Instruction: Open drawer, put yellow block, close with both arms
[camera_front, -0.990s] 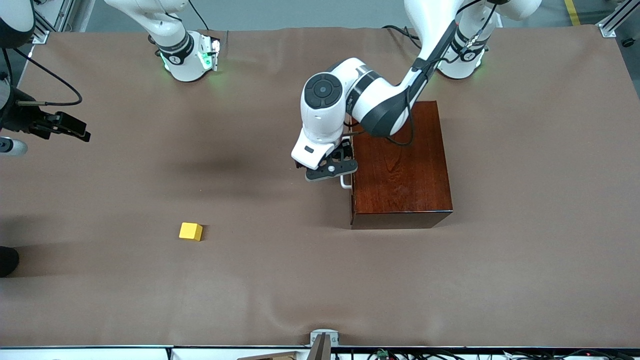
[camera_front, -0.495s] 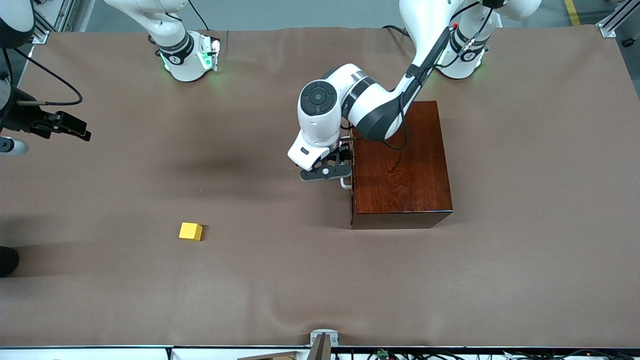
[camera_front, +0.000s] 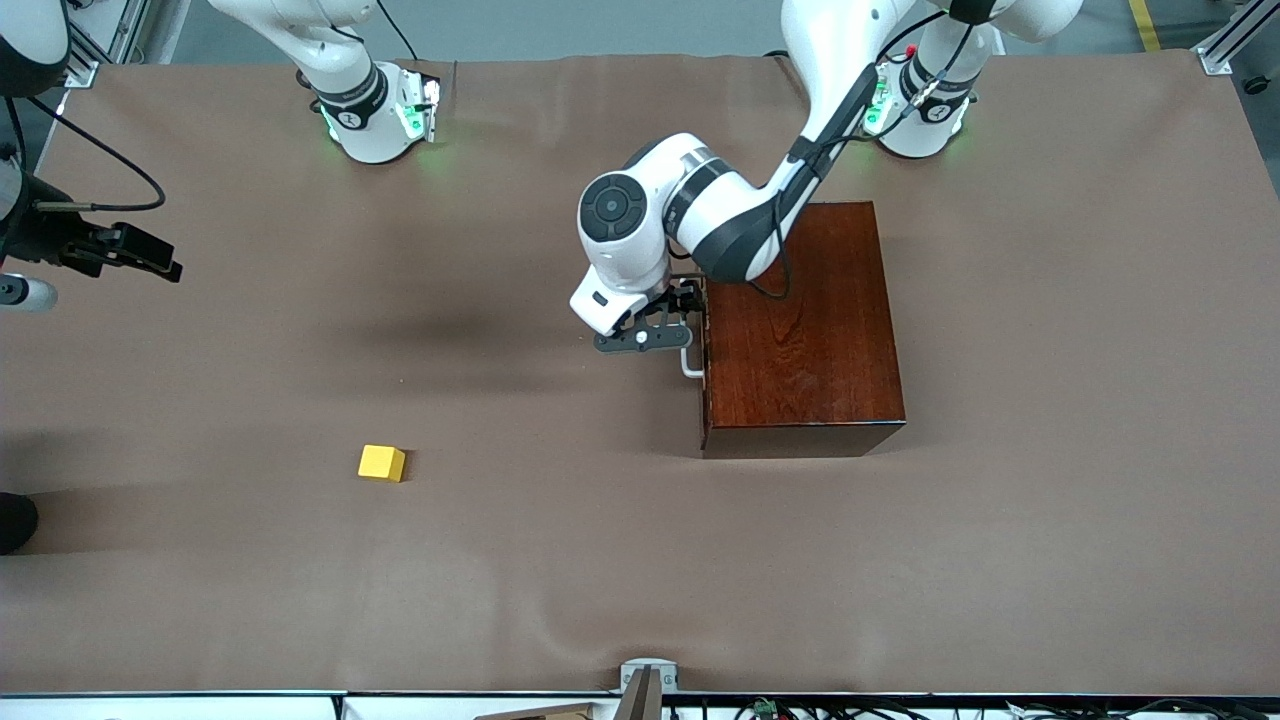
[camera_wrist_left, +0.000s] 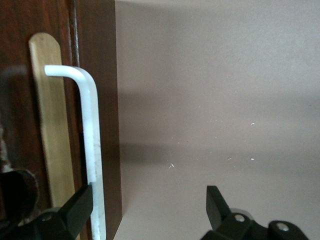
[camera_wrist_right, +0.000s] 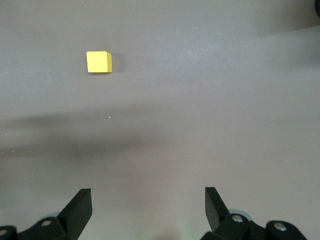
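Change: since the earlier frame the left arm's wrist has drawn a little toward the right arm's end of the desk and lower; box and block have not shifted.
Count: two arms, one wooden box, one drawer, one yellow block.
Left gripper (camera_front: 655, 333): low beside the drawer front, fingers (camera_wrist_left: 76, 209) spread wide; one fingertip sits just beside the white handle (camera_wrist_left: 93, 165), the other over bare cloth, nothing gripped.
Right gripper (camera_front: 125, 252): waits in the air over the right arm's end of the desk, fingers (camera_wrist_right: 77, 206) fully apart and empty.
Drawer (camera_wrist_left: 50, 135): shut in the glossy dark reddish-brown box (camera_front: 800, 325); a pale-wood strip and a white U-shaped bar handle show on its front, which faces the right arm's end of the desk.
Yellow block (camera_front: 382, 462): small bright yellow cube, alone on the brown cloth of the desk (camera_front: 1050, 500), well apart from the box, closer to the camera's edge and toward the right arm's end.
Writing: none readable.
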